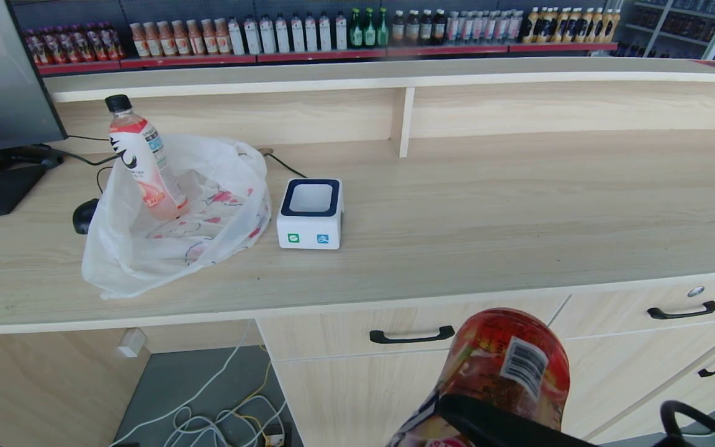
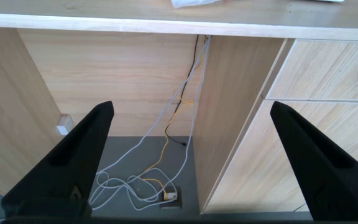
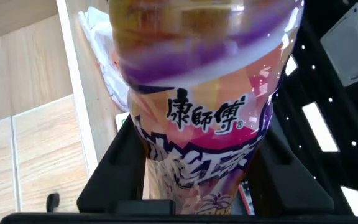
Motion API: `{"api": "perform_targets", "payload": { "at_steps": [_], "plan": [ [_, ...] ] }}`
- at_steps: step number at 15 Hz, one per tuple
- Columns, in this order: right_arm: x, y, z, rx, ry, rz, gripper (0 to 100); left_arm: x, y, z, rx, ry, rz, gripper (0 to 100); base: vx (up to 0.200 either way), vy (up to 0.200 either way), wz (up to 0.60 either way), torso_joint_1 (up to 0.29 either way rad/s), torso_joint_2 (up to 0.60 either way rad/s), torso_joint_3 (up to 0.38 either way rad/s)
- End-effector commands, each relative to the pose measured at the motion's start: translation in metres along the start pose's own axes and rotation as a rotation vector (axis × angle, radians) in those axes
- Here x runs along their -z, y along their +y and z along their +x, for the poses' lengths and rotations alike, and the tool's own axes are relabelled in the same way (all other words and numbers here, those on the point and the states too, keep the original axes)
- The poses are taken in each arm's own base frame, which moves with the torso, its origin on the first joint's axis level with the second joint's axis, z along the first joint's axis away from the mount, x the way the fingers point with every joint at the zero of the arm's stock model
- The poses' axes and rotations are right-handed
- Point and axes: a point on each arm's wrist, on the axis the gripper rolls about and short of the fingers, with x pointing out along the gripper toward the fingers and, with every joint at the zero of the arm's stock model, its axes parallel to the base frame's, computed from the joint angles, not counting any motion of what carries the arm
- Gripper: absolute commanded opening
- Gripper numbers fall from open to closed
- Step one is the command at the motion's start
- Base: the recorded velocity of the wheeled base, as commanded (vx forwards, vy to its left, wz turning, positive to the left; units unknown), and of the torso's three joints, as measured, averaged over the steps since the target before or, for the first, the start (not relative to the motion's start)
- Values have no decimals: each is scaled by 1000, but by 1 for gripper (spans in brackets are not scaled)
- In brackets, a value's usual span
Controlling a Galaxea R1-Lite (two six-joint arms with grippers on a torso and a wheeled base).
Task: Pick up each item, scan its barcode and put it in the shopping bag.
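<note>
Right pincer (image 3: 191, 186) pinches a red-labelled bottle (image 1: 506, 366) low and near, in front of the desk (image 1: 488, 205) drawers, with its white barcode (image 1: 523, 367) turned upward. Scanning appears to be the step in hand. The barcode must next travel far-left and face the white scanner (image 1: 310, 213), which sits beside the shopping bag (image 1: 146, 267) holding a pink bottle (image 1: 143, 161). Left pincer (image 2: 191, 155) hangs spread below the desk.

Shop checkout, wooden counter (image 1: 488, 205) with drawers (image 1: 332, 340), scanner (image 1: 310, 214) beside plastic bag (image 1: 146, 248), monitor (image 1: 4, 74) at the counter's left end, red-edged shelves (image 1: 332, 56) of bottled drinks (image 1: 308, 32) in rows along the back wall.
</note>
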Motion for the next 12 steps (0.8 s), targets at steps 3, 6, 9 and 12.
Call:
{"api": "perform_targets", "payload": {
  "at_steps": [3, 6, 9, 12],
  "plan": [
    [5, 14, -13, -75, 16, 215, 0, 0, 0, 0, 0, 0, 0, 100, 0, 0, 0, 0, 0, 0],
    [10, 22, -25, -124, 42, 448, 0, 0, 0, 0, 0, 1, 0, 100, 0, 0, 0, 0, 0, 0],
    [12, 17, -27, -99, 57, 683, 0, 0, 0, 0, 0, 0, 0, 100, 0, 0, 0, 0, 0, 0],
    [13, 15, -16, -85, 38, 792, 0, 0, 0, 0, 0, 1, 0, 100, 0, 0, 0, 0, 0, 0]
  ]
}}
